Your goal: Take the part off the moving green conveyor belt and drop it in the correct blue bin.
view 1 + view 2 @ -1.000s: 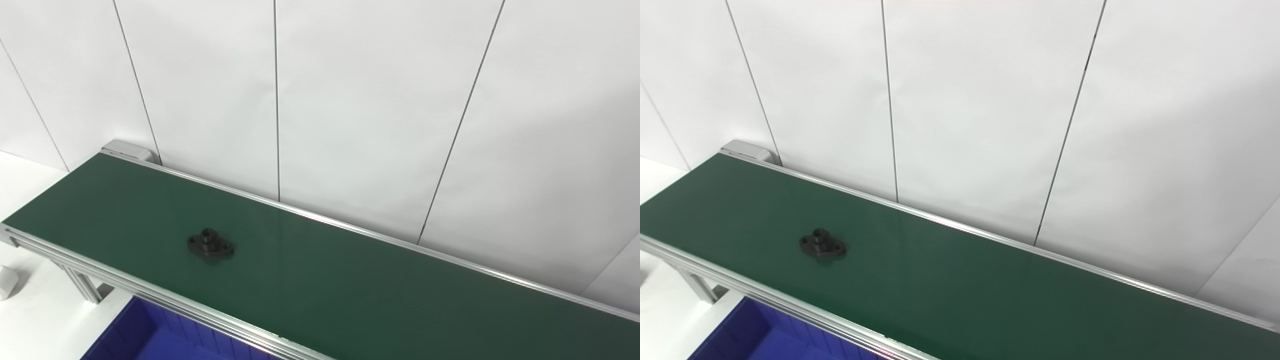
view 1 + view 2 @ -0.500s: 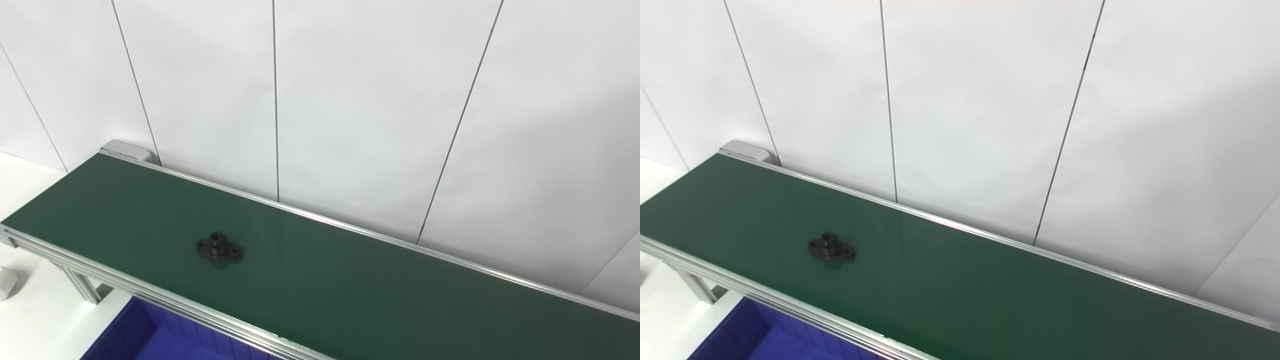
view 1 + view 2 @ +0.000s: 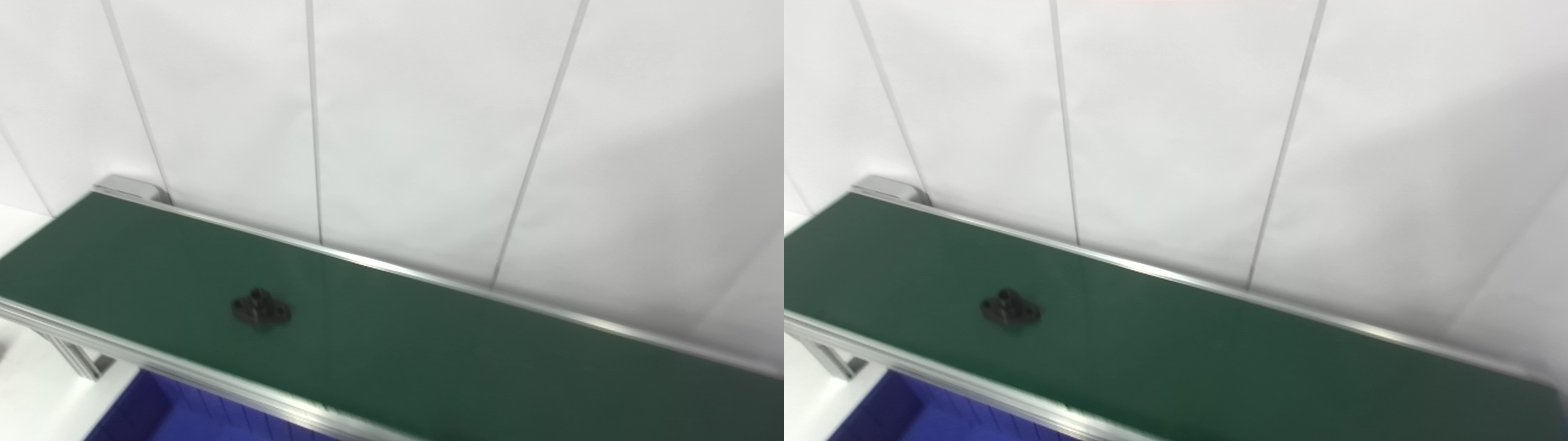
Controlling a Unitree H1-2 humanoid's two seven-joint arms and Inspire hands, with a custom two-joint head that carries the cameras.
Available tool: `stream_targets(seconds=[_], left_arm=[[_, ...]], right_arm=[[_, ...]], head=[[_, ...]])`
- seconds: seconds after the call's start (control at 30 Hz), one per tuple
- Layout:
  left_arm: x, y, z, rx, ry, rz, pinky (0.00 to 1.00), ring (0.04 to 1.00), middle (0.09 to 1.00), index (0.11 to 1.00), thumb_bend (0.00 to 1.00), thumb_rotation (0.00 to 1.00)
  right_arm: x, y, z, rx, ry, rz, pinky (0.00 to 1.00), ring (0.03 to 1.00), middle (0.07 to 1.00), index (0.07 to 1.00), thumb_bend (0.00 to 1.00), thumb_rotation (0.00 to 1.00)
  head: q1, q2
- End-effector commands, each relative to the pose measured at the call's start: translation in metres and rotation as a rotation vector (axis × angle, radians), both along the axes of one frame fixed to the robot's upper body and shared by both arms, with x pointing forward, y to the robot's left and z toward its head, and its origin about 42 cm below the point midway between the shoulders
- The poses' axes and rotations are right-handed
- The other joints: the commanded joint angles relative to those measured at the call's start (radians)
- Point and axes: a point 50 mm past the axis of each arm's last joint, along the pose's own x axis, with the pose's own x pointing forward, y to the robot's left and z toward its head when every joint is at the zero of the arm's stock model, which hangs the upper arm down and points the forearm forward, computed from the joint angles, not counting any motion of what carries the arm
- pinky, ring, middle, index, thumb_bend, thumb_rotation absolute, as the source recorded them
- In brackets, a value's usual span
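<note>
The part (image 3: pixel 261 310) (small, black, likely rigid) lies on the belt (image 3: pixel 429 361); its raised hub is best pinched. No hands or fingers are seen.

No part of the robot's body shows in either eye view, so its colours, shapes, cables and markings cannot be told. Below the green conveyor belt (image 3: pixel 429 349), at the bottom edge where the arms come in, there is only the belt's metal rail (image 3: pixel 184 373) and a corner of the blue bin (image 3: pixel 141 419).
</note>
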Motion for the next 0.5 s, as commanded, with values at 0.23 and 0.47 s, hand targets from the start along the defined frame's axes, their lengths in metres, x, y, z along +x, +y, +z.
stream_targets(seconds=[0.23,0.47], left_arm=[[0.001,0.019,0.015,-0.016,-0.041,0.007,0.81,0.834,0.858,0.822,0.77,0.76],[0.000,0.025,0.018,-0.012,-0.051,0.021,0.77,0.811,0.846,0.816,0.77,0.76]], right_arm=[[0.021,0.005,0.065,0.081,-0.188,-0.035,0.75,0.819,0.834,0.869,0.74,0.52],[0.035,0.001,0.085,0.072,-0.231,-0.053,0.75,0.804,0.843,0.877,0.72,0.52]], head=[[-0.083,0.086],[-0.083,0.114]])
